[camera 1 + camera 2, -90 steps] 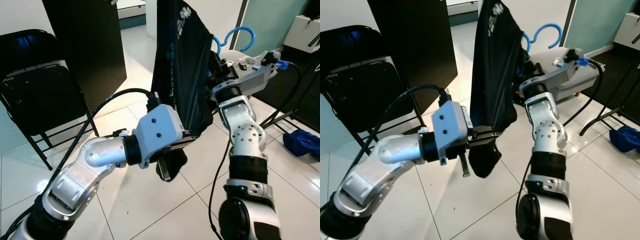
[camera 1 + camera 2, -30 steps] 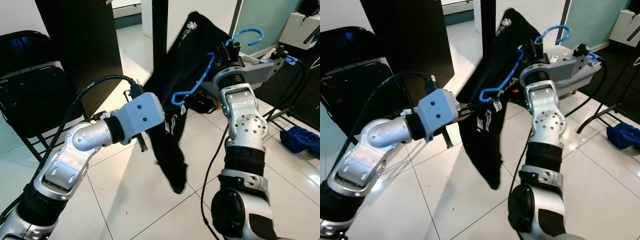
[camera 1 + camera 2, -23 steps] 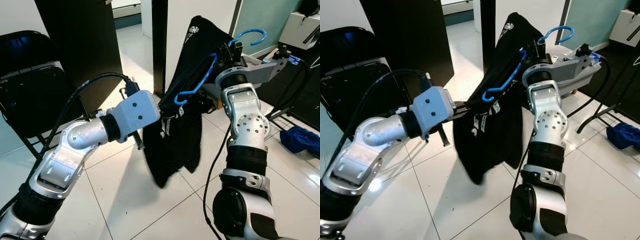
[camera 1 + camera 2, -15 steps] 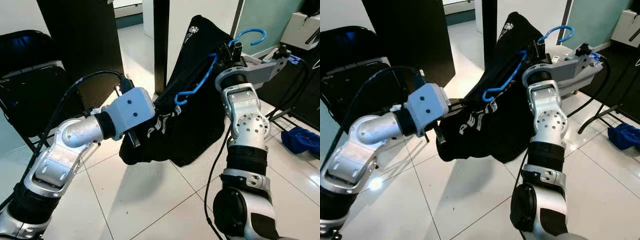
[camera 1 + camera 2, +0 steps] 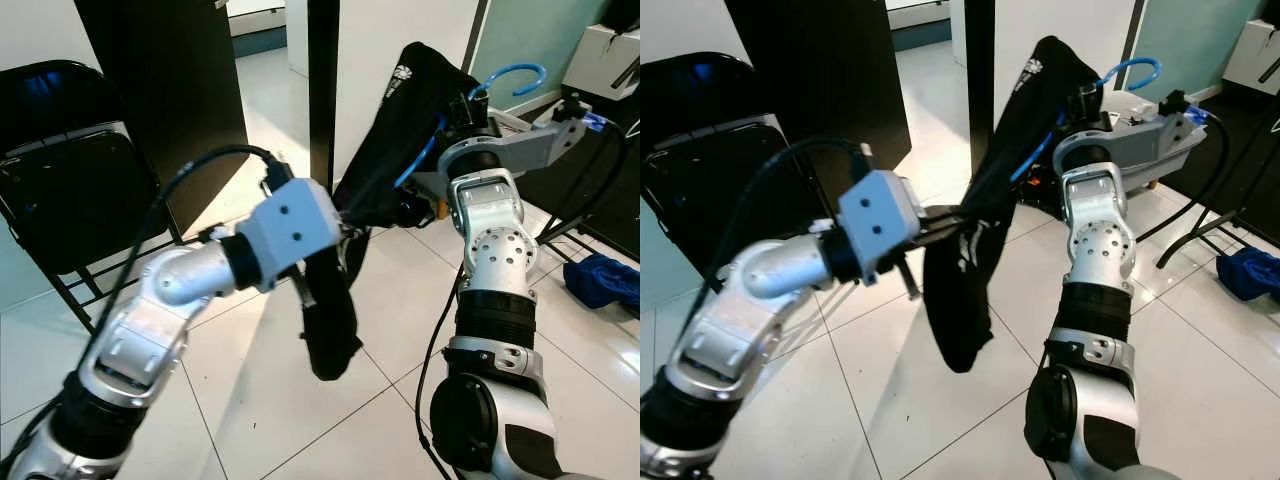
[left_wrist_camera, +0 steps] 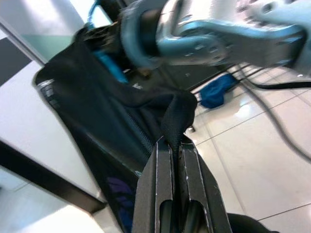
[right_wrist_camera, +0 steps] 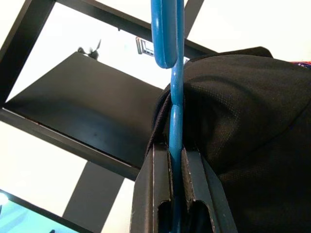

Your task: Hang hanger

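Clearly the blue hanger (image 7: 174, 97) is stiff and light, best held at its neck, where the right gripper (image 7: 175, 165) clamps it aloft. Its limp black shirt (image 5: 400, 150) drapes down; the left gripper (image 6: 175, 155) pinches a fold.

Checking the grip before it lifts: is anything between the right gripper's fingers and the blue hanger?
Nothing visible: the right gripper is shut directly on the blue hanger; the black shirt drapes beside it.
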### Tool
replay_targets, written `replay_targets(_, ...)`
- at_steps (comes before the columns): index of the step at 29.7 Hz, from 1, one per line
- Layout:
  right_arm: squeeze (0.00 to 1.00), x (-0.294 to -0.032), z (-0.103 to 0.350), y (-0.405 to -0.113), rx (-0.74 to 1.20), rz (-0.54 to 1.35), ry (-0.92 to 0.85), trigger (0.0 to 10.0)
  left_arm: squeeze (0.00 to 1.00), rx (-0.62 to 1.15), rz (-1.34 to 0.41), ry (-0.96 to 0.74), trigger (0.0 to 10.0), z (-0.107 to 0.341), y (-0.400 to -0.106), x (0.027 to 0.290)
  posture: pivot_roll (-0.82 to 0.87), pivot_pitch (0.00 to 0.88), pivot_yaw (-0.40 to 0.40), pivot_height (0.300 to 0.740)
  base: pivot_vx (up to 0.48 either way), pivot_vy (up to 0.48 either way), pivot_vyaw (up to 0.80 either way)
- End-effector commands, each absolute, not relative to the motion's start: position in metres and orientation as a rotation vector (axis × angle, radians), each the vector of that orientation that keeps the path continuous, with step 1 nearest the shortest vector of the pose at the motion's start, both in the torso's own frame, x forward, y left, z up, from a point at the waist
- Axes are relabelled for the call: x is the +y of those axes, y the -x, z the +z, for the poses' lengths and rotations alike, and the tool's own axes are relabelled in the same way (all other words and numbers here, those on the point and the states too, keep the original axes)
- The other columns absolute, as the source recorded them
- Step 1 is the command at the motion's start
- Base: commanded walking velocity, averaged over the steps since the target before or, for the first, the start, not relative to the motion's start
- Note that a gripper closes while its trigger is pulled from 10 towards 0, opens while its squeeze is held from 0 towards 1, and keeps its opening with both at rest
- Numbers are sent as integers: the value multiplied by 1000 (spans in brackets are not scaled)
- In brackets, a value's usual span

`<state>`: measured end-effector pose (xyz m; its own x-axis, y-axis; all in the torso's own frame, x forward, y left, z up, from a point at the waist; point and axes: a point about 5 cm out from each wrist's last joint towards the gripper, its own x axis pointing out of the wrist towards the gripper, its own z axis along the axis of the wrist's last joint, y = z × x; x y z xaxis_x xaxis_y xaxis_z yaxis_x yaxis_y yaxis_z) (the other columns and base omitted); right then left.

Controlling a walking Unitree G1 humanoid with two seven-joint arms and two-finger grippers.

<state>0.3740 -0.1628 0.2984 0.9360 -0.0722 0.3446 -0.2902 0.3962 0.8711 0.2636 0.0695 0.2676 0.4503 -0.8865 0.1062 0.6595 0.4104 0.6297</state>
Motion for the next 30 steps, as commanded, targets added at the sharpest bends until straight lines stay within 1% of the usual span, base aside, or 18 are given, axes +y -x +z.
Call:
replay_targets(1, 0, -164, 309, -374, -399, 139, -1170, 10000, 0, -463, -1040, -550, 10000, 266, -259, 67, -8, 23, 23, 740, 0, 0, 0)
replay_targets(3, 0, -162, 308, -374, -394, 141, -1157, 10000, 0, -468, -1053, -538, 10000, 266, -258, 63, -8, 22, 24, 740, 0, 0, 0)
replay_targets(4, 0, -158, 306, -374, -375, 140, -1103, 10000, 0, -469, -1055, -534, 10000, 266, -258, 61, -9, 21, 25, 740, 0, 0, 0)
replay_targets(5, 0, -158, 306, -374, -375, 140, -1103, 10000, 0, -469, -1055, -534, 10000, 266, -258, 61, -9, 21, 25, 740, 0, 0, 0)
replay_targets(8, 0, -122, 293, -374, -242, 222, -870, 10000, 0, -472, -1052, -529, 10000, 267, -260, 58, -18, 17, 30, 740, 0, 0, 0)
replay_targets(9, 0, -122, 293, -374, -242, 222, -870, 10000, 0, -472, -1052, -529, 10000, 267, -260, 58, -18, 17, 30, 740, 0, 0, 0)
replay_targets(10, 0, -111, 290, -372, -208, 260, -817, 10000, 0, -473, -1049, -531, 10000, 268, -261, 57, -18, 17, 30, 740, 0, 0, 0)
replay_targets(11, 0, -111, 290, -372, -208, 260, -817, 10000, 0, -473, -1049, -531, 10000, 268, -261, 57, -18, 17, 30, 740, 0, 0, 0)
replay_targets(12, 0, -100, 286, -369, -170, 308, -768, 10000, 0, -473, -1045, -537, 10000, 268, -261, 57, -18, 18, 28, 740, 0, 0, 0)
replay_targets(13, 0, -100, 286, -369, -170, 308, -768, 10000, 0, -473, -1045, -537, 10000, 268, -261, 57, -18, 18, 28, 740, 0, 0, 0)
replay_targets(15, 0, -85, 278, -364, -106, 383, -639, 10000, 0, -467, -1034, -548, 10000, 268, -262, 59, -21, 23, 27, 740, 0, 0, 0)
replay_targets(20, 0, -82, 273, -363, -73, 388, -551, 10000, 0, -460, -1029, -551, 10000, 267, -262, 60, -20, 25, 25, 740, 0, 0, 0)
replay_targets(21, 0, -80, 264, -365, -21, 385, -484, 10000, 0, -454, -1030, -546, 10000, 266, -262, 57, -20, 25, 25, 740, 0, 0, 0)
replay_targets(22, 0, -79, 261, -365, 1, 390, -467, 10000, 0, -452, -1031, -546, 10000, 265, -262, 56, -20, 25, 25, 740, 0, 0, 0)
replay_targets(27, 0, -76, 258, -364, 21, 420, -466, 10000, 0, -437, -1030, -555, 10000, 263, -262, 54, -18, 28, 18, 740, 0, 0, 0)
replay_targets(30, 0, -82, 258, -364, 15, 438, -434, 10000, 0, -392, -1059, -536, 10000, 256, -259, 51, -16, 29, 19, 740, 0, 0, 0)
